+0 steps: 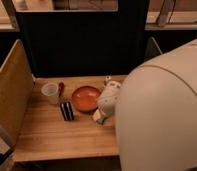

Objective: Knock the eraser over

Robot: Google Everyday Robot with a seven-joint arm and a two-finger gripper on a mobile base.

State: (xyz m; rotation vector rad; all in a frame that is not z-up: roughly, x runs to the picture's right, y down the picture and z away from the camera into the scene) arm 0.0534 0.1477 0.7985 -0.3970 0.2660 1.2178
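Eraser (67, 110), black with white stripes, sits on a wooden worktop (57, 140), left of an orange plate (85, 97), just beside a translucent cup (50, 92). The claw (99, 118) hangs at the plate's right edge; released or clenched, cannot tell.

No text, label, brand or number can be read on anything here. The end effector (99, 117) hangs just right of the orange plate (85, 97).
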